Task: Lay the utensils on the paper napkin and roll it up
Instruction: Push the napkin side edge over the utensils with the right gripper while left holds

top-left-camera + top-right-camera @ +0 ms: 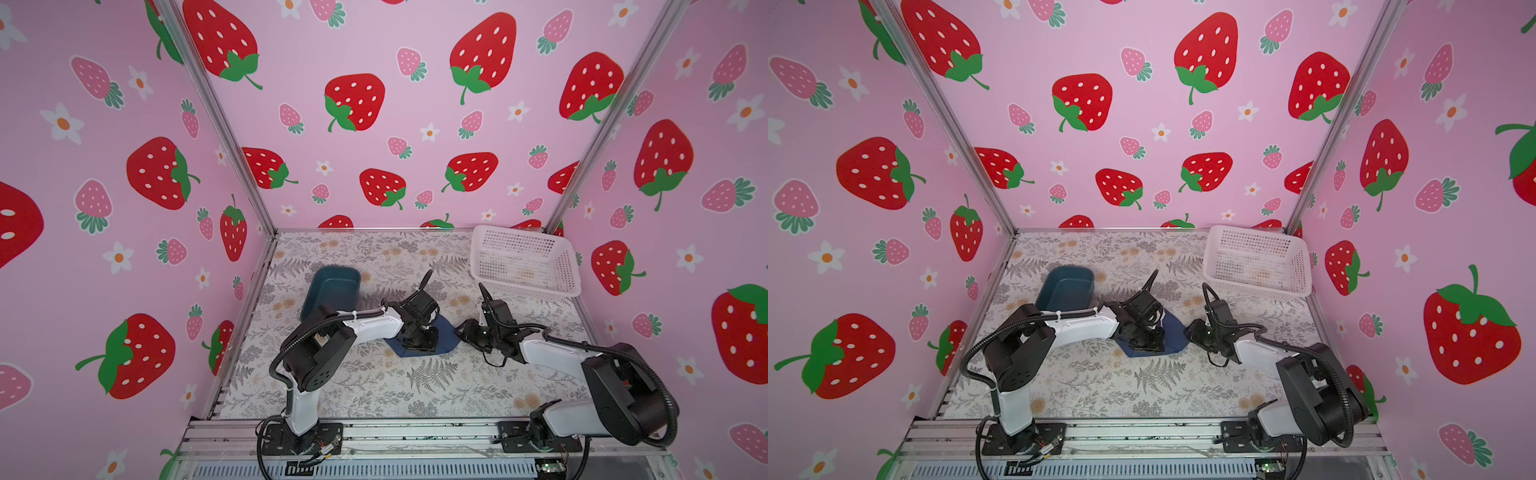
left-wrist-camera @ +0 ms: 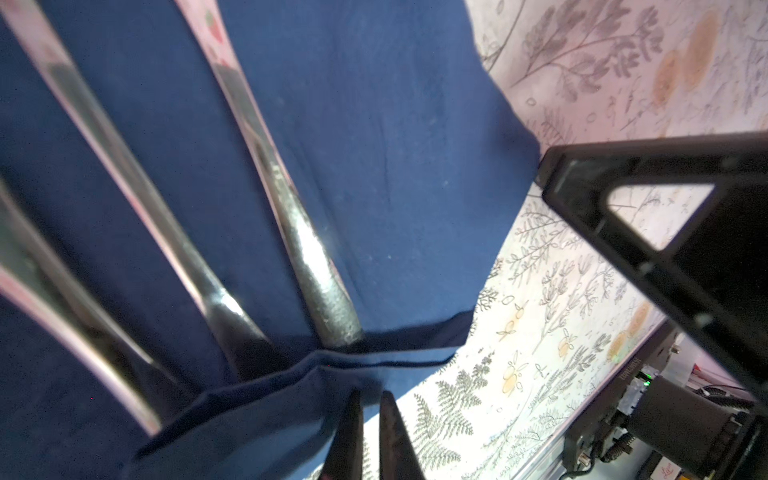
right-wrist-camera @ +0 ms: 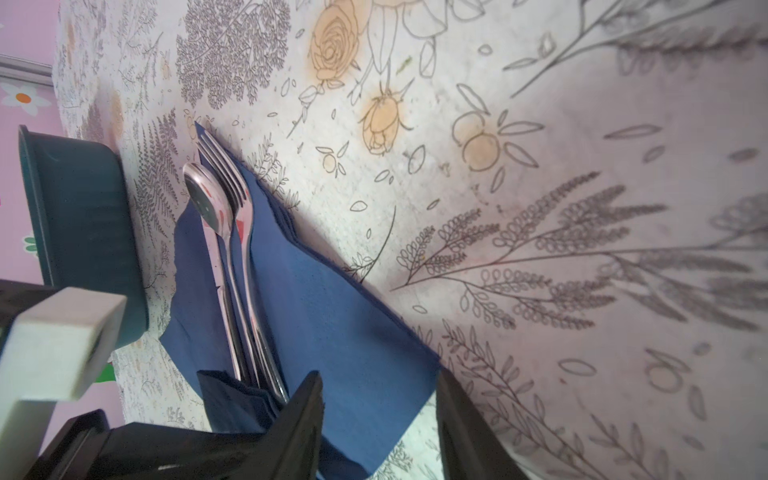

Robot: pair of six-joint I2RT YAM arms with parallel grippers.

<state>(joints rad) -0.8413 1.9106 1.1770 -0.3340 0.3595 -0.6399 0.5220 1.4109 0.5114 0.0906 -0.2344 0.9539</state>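
The navy paper napkin [image 1: 446, 334] [image 1: 1174, 331] lies mid-table in both top views. Three shiny utensils lie side by side on it: a spoon [image 3: 208, 199], a fork [image 3: 232, 178] and a third piece, with their handles [image 2: 316, 257] running under a flap folded over their ends [image 3: 232, 399]. My left gripper [image 2: 372, 399] [image 1: 419, 340] is over the napkin and hides the utensils in the top views. It is shut, its tips pinching the flap's edge. At the napkin's right corner my right gripper [image 3: 378, 399] [image 1: 462, 331] stands open, jaws astride that corner, holding nothing.
A dark teal tub [image 1: 332, 291] [image 3: 79, 228] stands just behind and left of the napkin. A white mesh basket [image 1: 523, 257] occupies the back right corner. The floral tablecloth [image 1: 395, 386] covers the table, with pink walls on three sides.
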